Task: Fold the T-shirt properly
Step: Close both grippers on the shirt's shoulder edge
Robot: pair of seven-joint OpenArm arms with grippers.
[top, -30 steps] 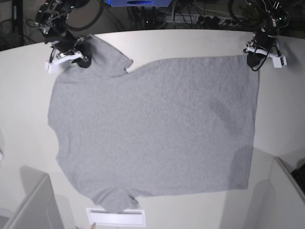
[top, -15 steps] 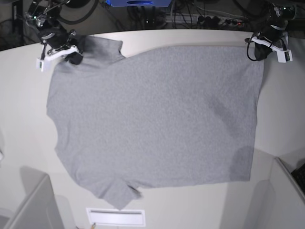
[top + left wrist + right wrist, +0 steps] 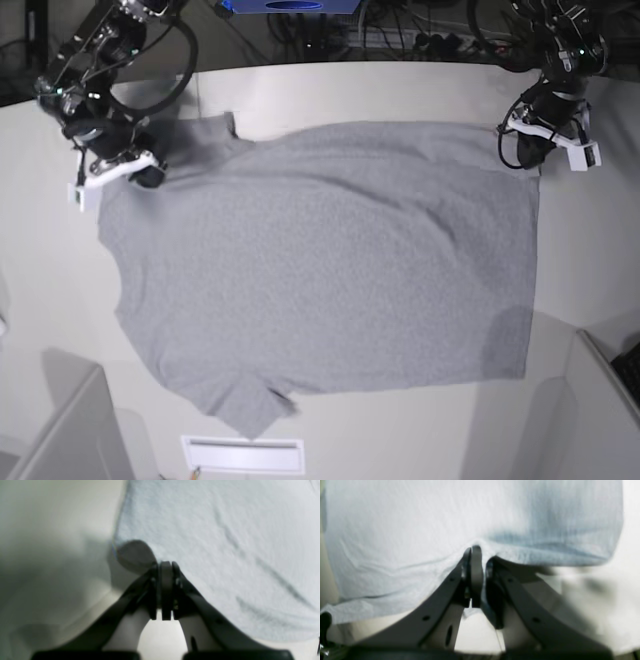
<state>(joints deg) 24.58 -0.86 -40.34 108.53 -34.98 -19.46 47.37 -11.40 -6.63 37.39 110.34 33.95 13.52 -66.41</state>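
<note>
Both my hands are clamped on the T-shirt [image 3: 320, 270] right now, one at each end of its far edge. The shirt is spread out with its far edge held up off the table, plain grey side up, across the middle of the pale surface [image 3: 400, 90], collar end toward the base view's left and hem toward its right.

My right hand [image 3: 480, 555] is pinched shut on the cloth at the shoulder, up by the far sleeve. In the right wrist view the fingers [image 3: 476, 562] are pressed together with fabric caught between them, and small creases run out from the pinch. In the base view that same hand [image 3: 140, 172] sits at the shirt's far left corner, with the sleeve bunched just beyond it.

My left hand [image 3: 166, 567] is closed too, gripping the hem corner. In the left wrist view the fingertips meet tight, and a small rounded flap of cloth pokes out just beside them on the left. Long diagonal wrinkles cross the fabric ahead. In the base view this hand [image 3: 530, 145] is at the shirt's far right corner, right on the edge of the cloth.

Near sleeve lies free on the surface, slightly curled under at its tip. A white slotted strip [image 3: 242, 455] sits just beyond it at the near edge, apart from the shirt.
</note>
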